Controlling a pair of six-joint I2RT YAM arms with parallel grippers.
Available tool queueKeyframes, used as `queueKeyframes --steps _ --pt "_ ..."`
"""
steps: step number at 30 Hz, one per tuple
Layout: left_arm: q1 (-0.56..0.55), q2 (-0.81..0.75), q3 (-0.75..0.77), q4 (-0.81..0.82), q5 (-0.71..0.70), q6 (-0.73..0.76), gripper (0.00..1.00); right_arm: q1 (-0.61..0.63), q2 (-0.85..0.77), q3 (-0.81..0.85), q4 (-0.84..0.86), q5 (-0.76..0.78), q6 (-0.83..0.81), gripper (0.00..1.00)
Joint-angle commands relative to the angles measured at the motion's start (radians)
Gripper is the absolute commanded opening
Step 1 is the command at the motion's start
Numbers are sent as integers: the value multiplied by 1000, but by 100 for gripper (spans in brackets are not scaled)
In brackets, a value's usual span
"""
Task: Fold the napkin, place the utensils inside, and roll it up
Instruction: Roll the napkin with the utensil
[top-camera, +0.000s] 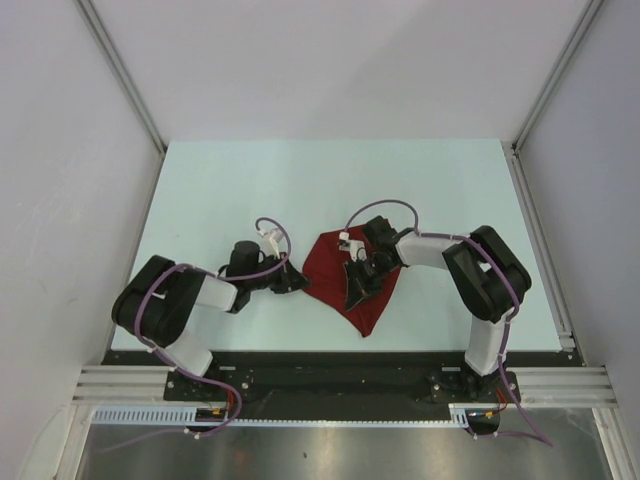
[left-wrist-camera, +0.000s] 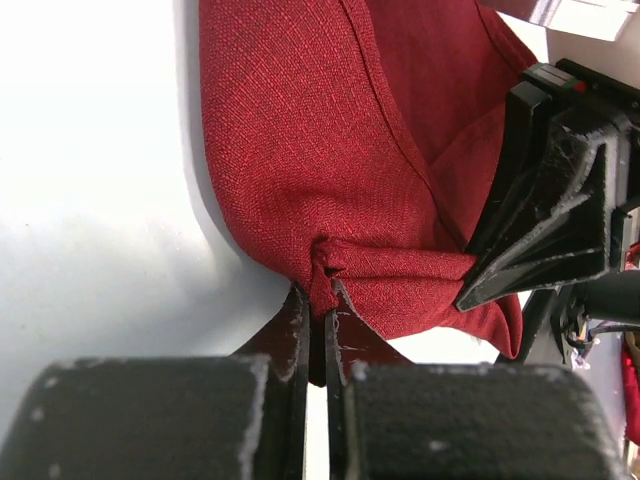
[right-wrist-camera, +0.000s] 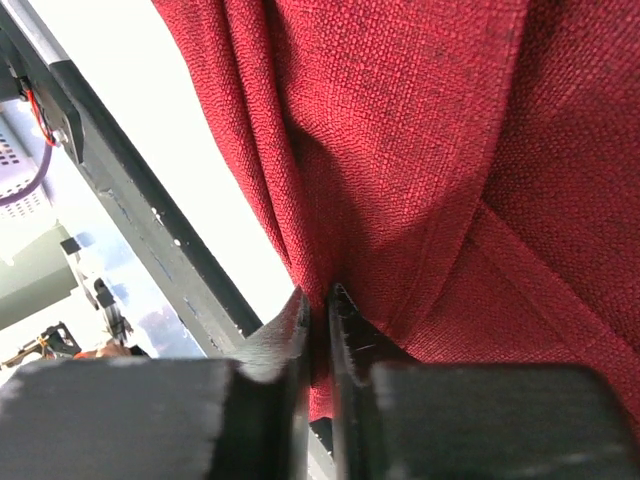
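1. The napkin (top-camera: 328, 268) lies in the middle of the table (top-camera: 250, 190). It is loosely folded, and one corner points toward the arms.
2. The left gripper (left-wrist-camera: 318, 300) is at the napkin's left edge. Its jaws are pressed together and pinch a small bit of cloth.
3. The right gripper (right-wrist-camera: 318, 300) is over the middle of the napkin. Its jaws are pressed together too, and they pinch a fold.
4. I think this is the folding step. The napkin shows layers, but it is not flat or neat yet.
5. Next, I think both grippers must carry the cloth the same way, so the fold lands straight. Then they must let go.
6. I cannot see the knife in any picture. It must be found before it can go inside the napkin.
7. The two grippers sit very close at the napkin, so they could bump. A cable (top-camera: 385, 208) loops just past the napkin's far side. The soft cloth could slip or bunch.
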Motion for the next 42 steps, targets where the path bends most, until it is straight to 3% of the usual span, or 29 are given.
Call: queueKeyframes --steps 1,5,8,12,17,22,33,39,42 --pt "-1 -8 53 -61 -19 -3 0 2 -68 45 -47 66 -15 19" --pt "-1 -28 71 -115 -30 -20 0 13 -148 55 -97 118 -15 45" --pt "-1 -32 88 -167 -40 -30 0 28 -200 52 -127 170 -13 58" --pt "-1 -31 106 -209 -40 -38 0 129 -269 42 -139 313 -16 63" --pt "-3 -34 129 -256 -56 -32 0 257 -323 6 -116 611 25 66" --pt "-1 -28 146 -278 -60 -31 0 346 -349 -52 -88 809 74 67" --pt "-1 -28 177 -321 -71 -21 0 490 -349 -84 -148 956 183 64" --pt "1 -26 185 -331 -77 -20 0 539 -308 -70 -203 988 235 55" --pt "1 -26 188 -331 -77 -21 0 547 -297 -81 -200 979 238 45"
